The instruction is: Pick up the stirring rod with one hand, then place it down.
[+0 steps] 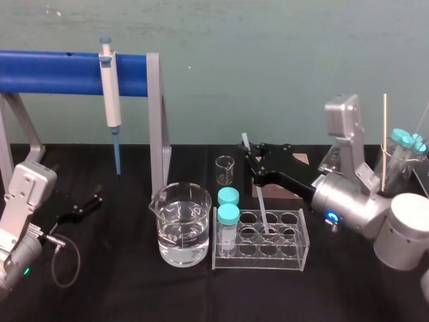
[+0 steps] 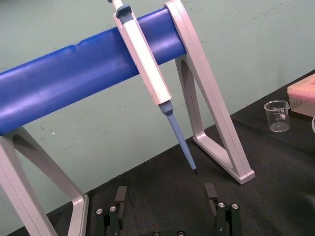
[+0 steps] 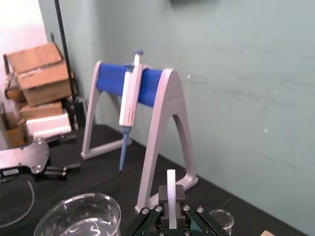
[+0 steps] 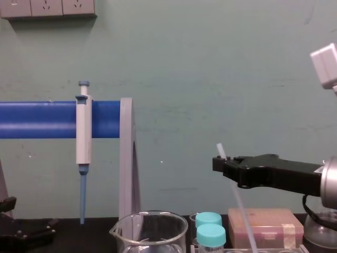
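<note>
My right end effector (image 1: 252,161) grips the stirring rod (image 1: 261,204) near its top, right of centre. The rod's long axis runs steeply down towards me, and its lower end is in or just over an empty well of the rack (image 1: 305,236). Two capped vials (image 1: 228,215) fill the rack's left column. The beaker (image 1: 179,231) to its left holds clear liquid. My left end effector (image 1: 84,203) lies open and idle at the worktop's left.

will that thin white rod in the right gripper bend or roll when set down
The thin translucent-white stirring rod looks straight in the black right gripper, so probably stiff. Thin and smooth-looking, it may roll on the black table or slip between the jaws. The left gripper sits parked at left.
</note>
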{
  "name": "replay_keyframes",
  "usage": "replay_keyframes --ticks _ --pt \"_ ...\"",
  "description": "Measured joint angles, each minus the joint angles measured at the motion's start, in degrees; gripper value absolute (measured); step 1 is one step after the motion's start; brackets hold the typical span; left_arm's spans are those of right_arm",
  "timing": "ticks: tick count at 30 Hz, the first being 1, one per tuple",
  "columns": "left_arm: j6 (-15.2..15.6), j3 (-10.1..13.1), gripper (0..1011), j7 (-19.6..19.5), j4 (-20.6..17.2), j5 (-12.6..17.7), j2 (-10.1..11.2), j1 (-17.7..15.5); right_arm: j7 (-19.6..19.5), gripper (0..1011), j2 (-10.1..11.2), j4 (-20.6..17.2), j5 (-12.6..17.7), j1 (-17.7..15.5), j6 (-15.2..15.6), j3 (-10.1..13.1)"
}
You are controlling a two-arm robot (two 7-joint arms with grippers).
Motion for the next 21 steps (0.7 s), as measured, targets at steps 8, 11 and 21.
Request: replay_keyframes --ticks 8,11,21 --pt "0.0 0.0 1000 0.0 0.0 0.0 0.0 0.0 -1.41 72 -0.54 -3.51 1.11 -5.43 -5.02 3.76" --pt "0.0 0.0 1000 0.0 0.0 0.0 0.0 0.0 -1.65 72 -0.55 -4.33 1.09 -6.14 -5.75 4.47" --pt "0.0 0.0 1000 0.0 0.0 0.0 0.0 0.0 -1.63 72 0.67 -10.44 0.4 -6.08 -7.7 8.8"
